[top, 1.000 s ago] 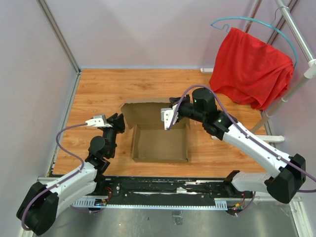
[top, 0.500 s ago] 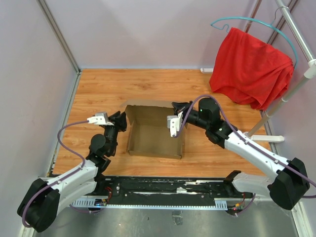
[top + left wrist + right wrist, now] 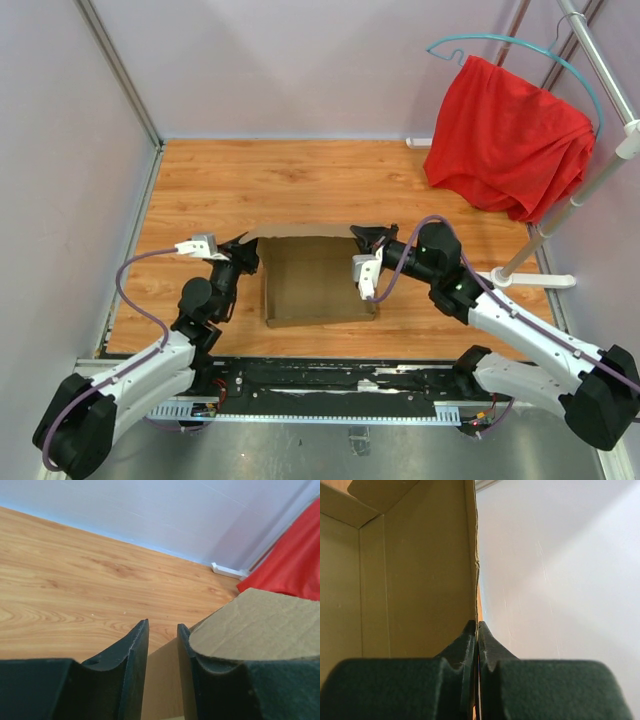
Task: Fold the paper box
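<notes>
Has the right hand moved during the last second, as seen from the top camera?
Yes. The right hand, shut on a wall of the paper box, has come toward the near edge of the table, closer to the black rail.

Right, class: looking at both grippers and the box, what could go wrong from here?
The right gripper pinches only the thin edge of the paper box, so the cardboard may slip free or crease. The left gripper stands open with a flap apparently resting against it; that flap might snag there.
</notes>
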Controlling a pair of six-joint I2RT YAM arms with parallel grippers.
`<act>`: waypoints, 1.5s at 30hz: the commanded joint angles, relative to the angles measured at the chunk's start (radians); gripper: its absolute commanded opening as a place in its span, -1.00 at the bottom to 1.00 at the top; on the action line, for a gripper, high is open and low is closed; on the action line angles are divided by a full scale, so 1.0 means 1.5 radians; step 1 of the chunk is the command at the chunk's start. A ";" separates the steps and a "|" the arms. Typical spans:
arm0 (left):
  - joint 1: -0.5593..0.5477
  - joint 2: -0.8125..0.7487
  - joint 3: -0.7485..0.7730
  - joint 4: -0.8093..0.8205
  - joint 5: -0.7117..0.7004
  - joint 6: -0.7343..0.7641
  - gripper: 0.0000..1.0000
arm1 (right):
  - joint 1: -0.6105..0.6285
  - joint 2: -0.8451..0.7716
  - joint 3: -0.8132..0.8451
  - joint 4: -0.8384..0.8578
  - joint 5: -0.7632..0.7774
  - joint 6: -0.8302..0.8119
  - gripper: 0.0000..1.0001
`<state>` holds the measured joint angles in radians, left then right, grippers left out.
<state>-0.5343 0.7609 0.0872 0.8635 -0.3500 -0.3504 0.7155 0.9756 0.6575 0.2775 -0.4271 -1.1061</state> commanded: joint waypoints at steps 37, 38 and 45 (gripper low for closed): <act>-0.003 -0.392 0.132 -0.565 -0.016 -0.060 -0.08 | 0.162 -0.002 0.035 -0.108 0.214 -0.054 -0.99; -0.003 -0.383 0.142 -0.551 0.001 -0.053 -0.03 | 0.162 0.002 0.044 -0.114 0.218 -0.052 -0.99; -0.003 -0.236 0.325 -0.578 0.144 0.022 0.12 | 0.159 0.043 0.124 -0.190 0.249 -0.016 -0.99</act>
<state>-0.5339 0.3157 0.4183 0.0124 -0.2840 -0.4133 0.9409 1.0187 0.7780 0.0769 -0.0963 -1.1496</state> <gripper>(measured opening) 0.555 0.009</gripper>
